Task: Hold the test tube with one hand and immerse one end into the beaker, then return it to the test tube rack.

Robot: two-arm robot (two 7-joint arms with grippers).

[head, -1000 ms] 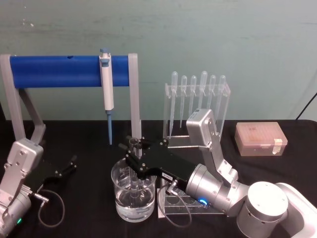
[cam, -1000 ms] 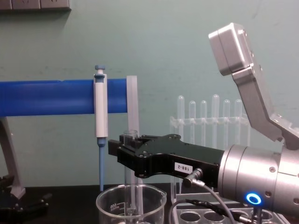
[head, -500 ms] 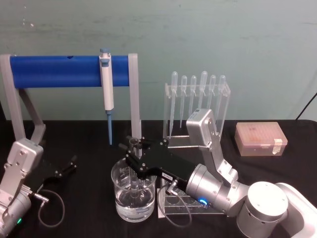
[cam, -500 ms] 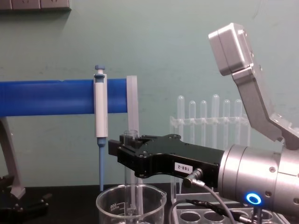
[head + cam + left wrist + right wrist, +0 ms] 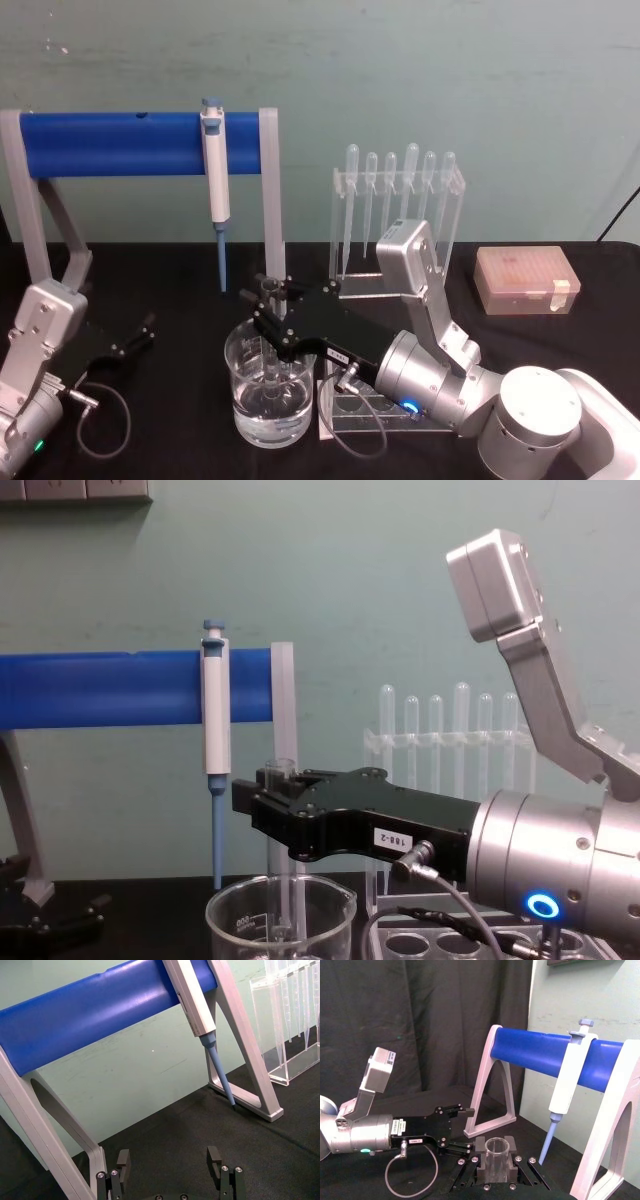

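One second on, nothing has moved: my right jaws stay clenched on the test tube point(image 5: 282, 765), upright with its lower end inside the beaker point(image 5: 235, 920). Immersion looks done; lifting toward the test tube rack point(image 5: 372, 408) comes next. Left jaws rest released on the desk point(image 5: 180, 290).

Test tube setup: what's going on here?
The right claw is shut on the test tube, holding it upright with its lower end down inside the beaker, which holds clear liquid. The test tube rack sits right beside the beaker, under that arm. The left claw is parked open, low at the left.
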